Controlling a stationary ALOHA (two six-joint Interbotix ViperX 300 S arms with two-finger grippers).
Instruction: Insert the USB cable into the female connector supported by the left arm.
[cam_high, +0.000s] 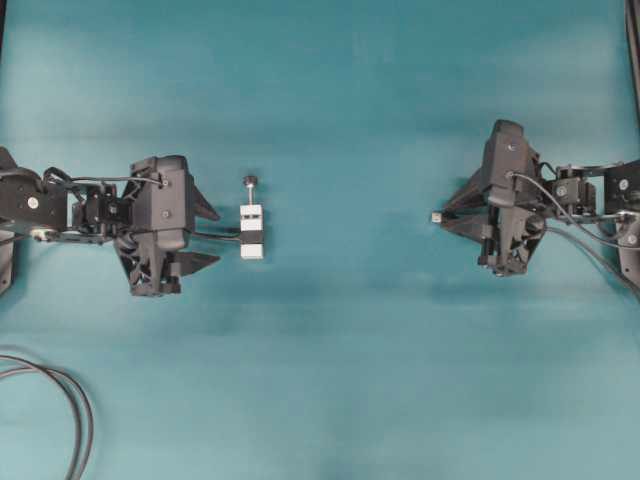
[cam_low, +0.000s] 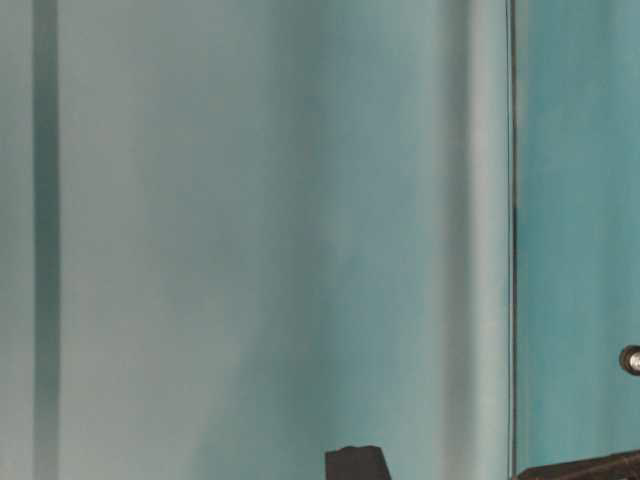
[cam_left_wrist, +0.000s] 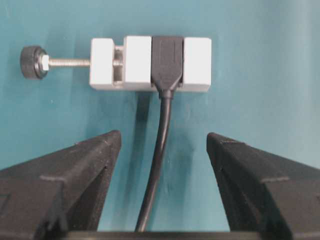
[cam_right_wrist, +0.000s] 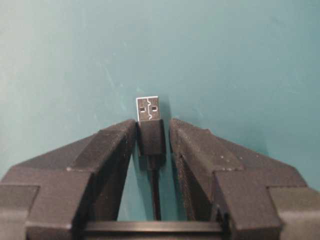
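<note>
White female connector (cam_left_wrist: 150, 62) lying on teal worktop (cam_left_wrist: 260, 45), black band across it, threaded pin with black knob (cam_left_wrist: 33, 62) sticking out left. Dark cable (cam_left_wrist: 157, 165) running down between left gripper (cam_left_wrist: 164, 145) fingers (cam_left_wrist: 85, 165), spread wide, not touching block.

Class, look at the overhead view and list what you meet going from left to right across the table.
Looped cable → left gripper → female connector → USB plug → right gripper.
</note>
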